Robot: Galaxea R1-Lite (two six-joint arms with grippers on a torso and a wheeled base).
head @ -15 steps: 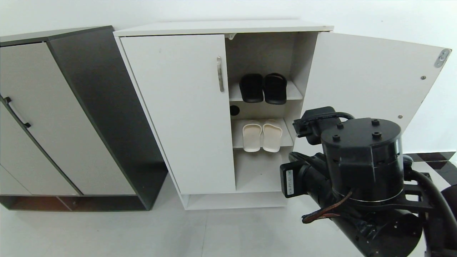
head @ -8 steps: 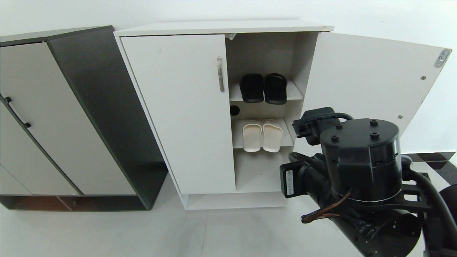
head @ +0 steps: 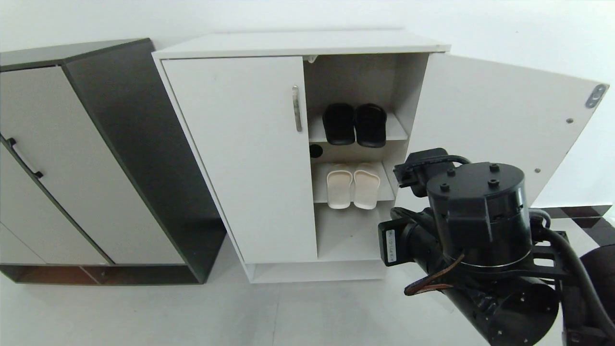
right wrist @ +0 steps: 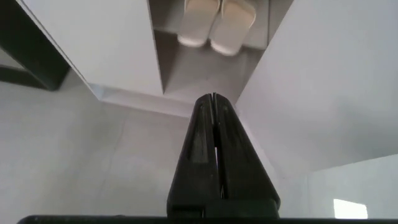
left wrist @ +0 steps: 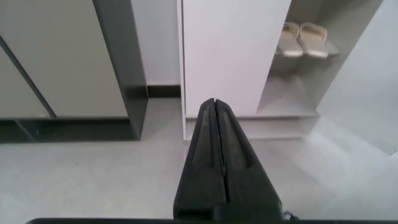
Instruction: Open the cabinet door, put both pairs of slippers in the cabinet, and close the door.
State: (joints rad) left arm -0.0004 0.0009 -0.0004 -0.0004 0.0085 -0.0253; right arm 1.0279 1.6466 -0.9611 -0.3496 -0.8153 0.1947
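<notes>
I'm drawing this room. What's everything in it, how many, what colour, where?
white two-door cabinet: one, white, middle
shut door with metal handle: one, white, left half
open door: one, white, swung out rightward
black slip-on slippers: one pair, black, upper shelf
cream slip-on slippers: one pair, cream, shelf below
grey cabinet with dark sides: one, left of the white one
left gripper: one, black, shut, above the floor
right gripper: one, black, shut, facing the open compartment

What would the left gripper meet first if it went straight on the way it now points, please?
Most likely the white cabinet's closed door, low down; depth is unclear.
</notes>
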